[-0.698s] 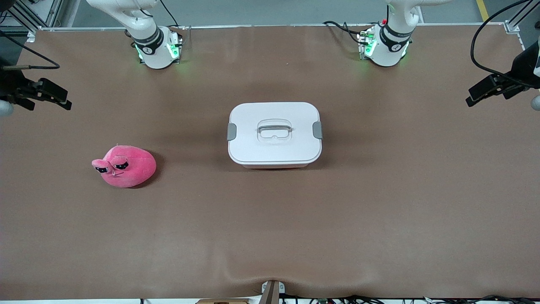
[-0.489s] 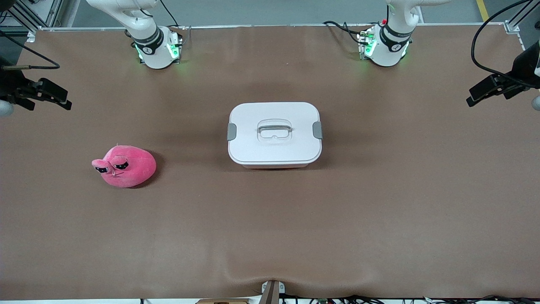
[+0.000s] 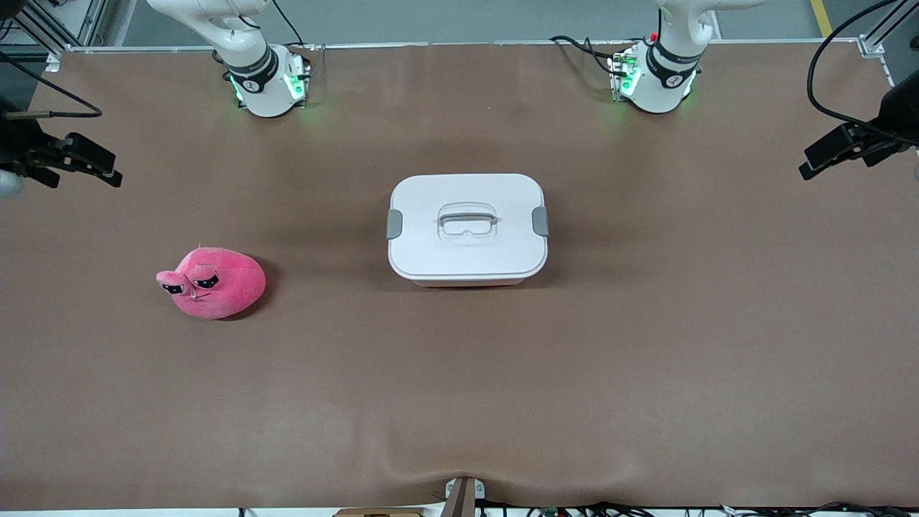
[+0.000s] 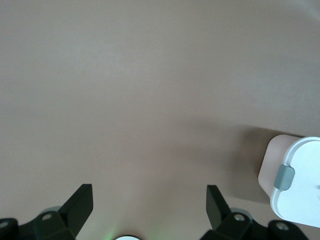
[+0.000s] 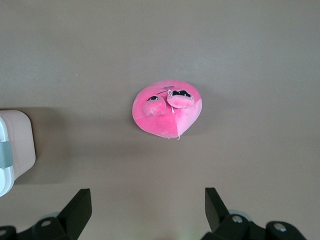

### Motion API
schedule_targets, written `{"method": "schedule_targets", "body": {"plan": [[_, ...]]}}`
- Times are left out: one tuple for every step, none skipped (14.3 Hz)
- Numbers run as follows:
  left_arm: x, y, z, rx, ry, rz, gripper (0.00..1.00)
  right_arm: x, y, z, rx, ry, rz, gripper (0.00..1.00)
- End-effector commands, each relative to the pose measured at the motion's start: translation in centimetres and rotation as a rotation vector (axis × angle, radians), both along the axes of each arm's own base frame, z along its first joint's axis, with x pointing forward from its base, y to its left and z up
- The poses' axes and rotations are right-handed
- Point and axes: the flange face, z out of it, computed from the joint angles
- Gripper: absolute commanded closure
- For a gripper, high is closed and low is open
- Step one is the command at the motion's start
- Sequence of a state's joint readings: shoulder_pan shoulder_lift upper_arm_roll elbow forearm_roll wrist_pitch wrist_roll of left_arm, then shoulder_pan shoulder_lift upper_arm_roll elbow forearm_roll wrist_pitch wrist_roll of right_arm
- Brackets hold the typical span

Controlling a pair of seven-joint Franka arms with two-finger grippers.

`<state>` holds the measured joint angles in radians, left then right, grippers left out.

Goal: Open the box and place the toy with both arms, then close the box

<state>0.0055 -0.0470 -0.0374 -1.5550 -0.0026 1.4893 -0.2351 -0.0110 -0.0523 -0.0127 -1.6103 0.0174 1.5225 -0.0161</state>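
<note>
The box [image 3: 467, 228] stands shut in the middle of the table, with its white lid on, a grey latch [image 3: 394, 224] at each end and a recessed handle [image 3: 467, 220] on top. The pink plush toy [image 3: 212, 281] lies toward the right arm's end, a little nearer the camera than the box. My right gripper [image 3: 113, 171] hovers open and empty at that end; its wrist view [image 5: 147, 196] shows the toy [image 5: 167, 112] and a corner of the box [image 5: 20, 142]. My left gripper [image 3: 805, 164] hovers open and empty at the other end; its wrist view [image 4: 149, 195] shows the box's end [image 4: 295, 185].
The brown table mat [image 3: 646, 359] carries only the box and the toy. The two arm bases [image 3: 269, 86] [image 3: 657, 82] stand along the edge farthest from the camera. A small bracket [image 3: 463, 495] sits at the nearest edge.
My left gripper has drifted slightly outward toward its end of the table and up in the view. The right gripper, the box and the toy have not moved.
</note>
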Motion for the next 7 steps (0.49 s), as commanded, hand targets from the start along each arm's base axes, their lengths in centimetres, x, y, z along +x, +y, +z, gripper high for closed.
{"method": "schedule_targets", "body": {"plan": [[0.9,-0.5,-0.7,0.057,0.037,-0.025,0.00,0.0,0.2,0.3,-0.014,0.000,0.003,0.00],[1.2,0.2,-1.3,0.060,0.048,-0.015,0.00,0.0,0.2,0.3,-0.014,0.000,0.003,0.00],[1.8,1.1,-1.9,0.048,0.058,-0.007,0.00,0.0,0.2,0.3,-0.014,0.000,0.003,0.00],[1.9,2.9,-2.0,0.047,0.061,0.025,0.00,0.0,0.2,0.3,-0.014,0.000,0.003,0.00],[1.9,3.4,-2.1,0.061,0.061,0.036,0.00,0.0,0.2,0.4,-0.014,-0.001,0.003,0.00],[2.4,3.5,-2.6,0.061,0.061,0.037,0.00,0.0,0.2,0.4,-0.014,-0.001,0.003,0.00],[3.1,3.6,-3.6,0.061,0.072,0.040,0.00,0.0,0.3,0.4,-0.013,-0.001,0.004,0.00]]}}
